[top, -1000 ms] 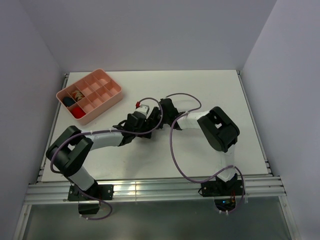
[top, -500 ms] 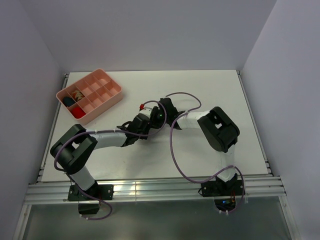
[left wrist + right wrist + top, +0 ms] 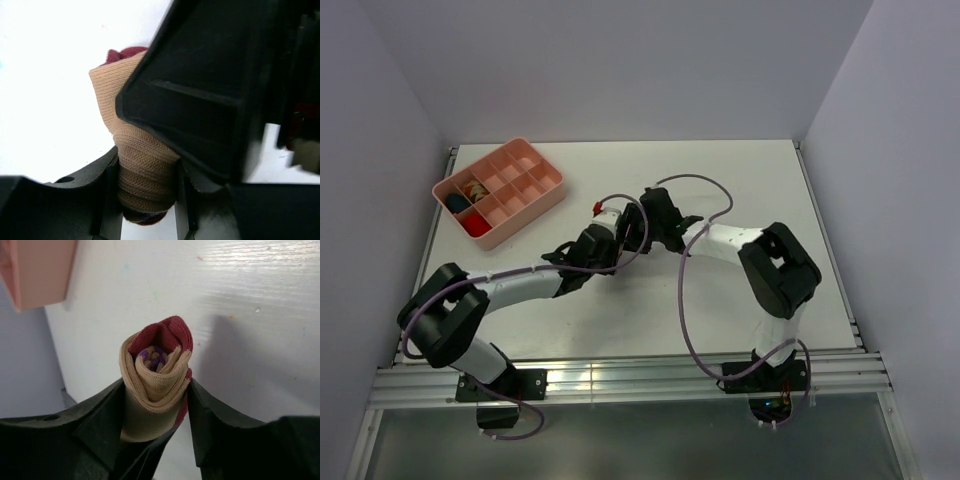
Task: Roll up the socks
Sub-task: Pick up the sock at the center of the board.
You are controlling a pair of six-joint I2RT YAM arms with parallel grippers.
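Observation:
A tan sock with a dark red end (image 3: 152,385) is rolled into a tight tube with a purple-and-tan core, held just above the white table. My left gripper (image 3: 146,200) is shut on the lower part of the roll (image 3: 145,170), both fingers pressing its sides. My right gripper (image 3: 156,385) stands open around the same roll, its fingers loosely flanking it; its black body (image 3: 225,90) fills the left wrist view. In the top view both grippers, left (image 3: 603,230) and right (image 3: 626,222), meet mid-table at the roll (image 3: 604,212).
A pink compartment tray (image 3: 545,190) sits at the back left, with a dark bundle (image 3: 455,203), a red bundle (image 3: 474,224) and a tan patterned bundle (image 3: 475,187) in its left cells. Its corner (image 3: 40,270) shows in the right wrist view. Purple cables loop over the arms.
My left gripper closed on the sock roll. The right gripper's jaws have widened around it, and the right arm's elbow swung to the right.

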